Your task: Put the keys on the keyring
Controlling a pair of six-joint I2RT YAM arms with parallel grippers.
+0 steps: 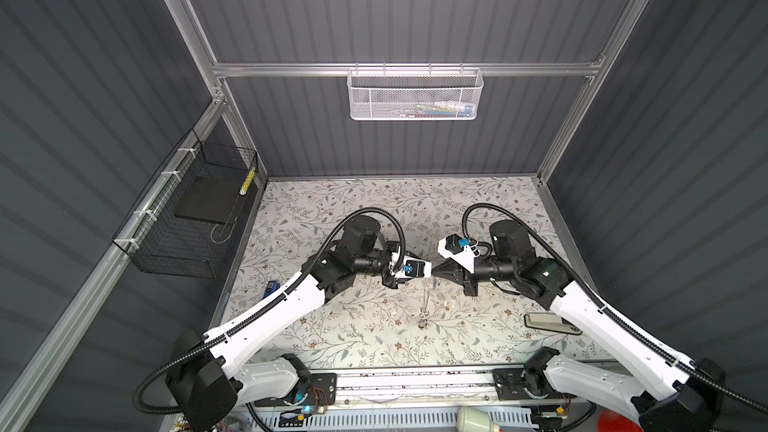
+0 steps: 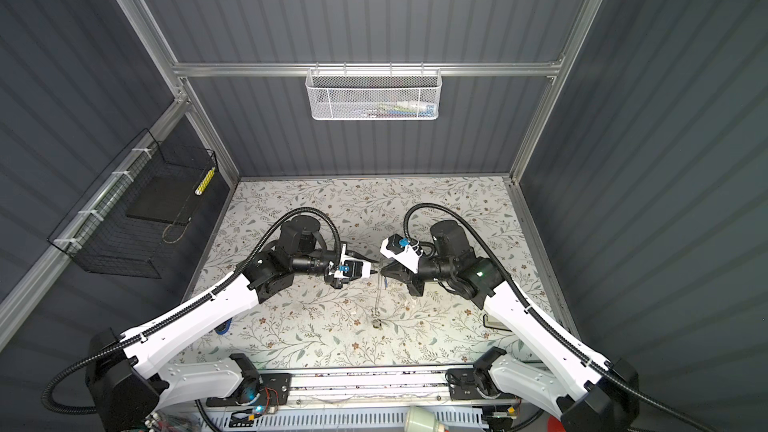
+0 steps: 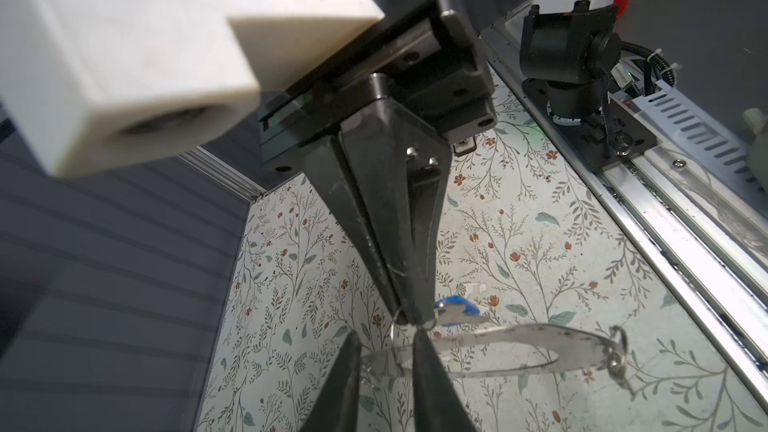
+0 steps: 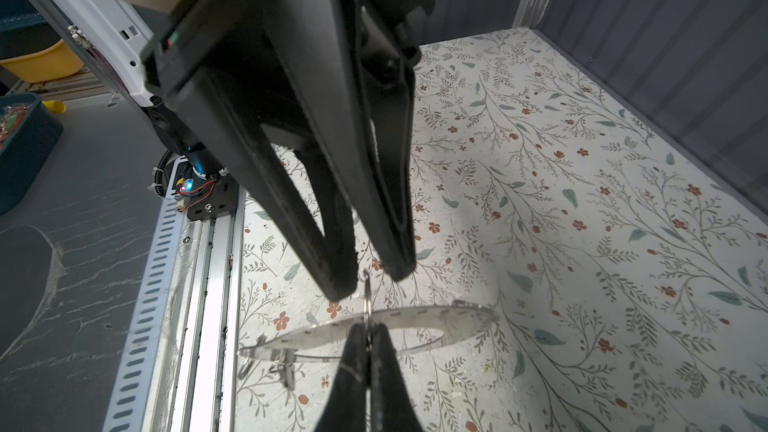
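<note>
My two grippers meet tip to tip above the middle of the floral table. The right gripper (image 4: pixel 368 336) is shut on the keyring (image 4: pixel 436 315), a wide flat grey band with small holes, pinching it where a small wire loop (image 4: pixel 368 288) crosses the band. The ring hangs from that grip and looks thin and edge-on in both top views (image 1: pixel 424 301) (image 2: pixel 377 297). A silvery key with a blue tag (image 3: pixel 455 310) dangles beside the right gripper's tips. The left gripper (image 3: pixel 386 351) is open, its fingers straddling the wire loop and the ring's near end. A small metal clasp (image 3: pixel 619 353) hangs at the ring's far end.
A blue block (image 1: pixel 272 286) lies by the table's left edge and a flat pale case (image 1: pixel 550 322) lies under the right arm. A black wire basket (image 1: pixel 187 222) hangs on the left wall, a white mesh basket (image 1: pixel 415 93) on the back wall. A metal rail (image 1: pixel 415 380) runs along the front.
</note>
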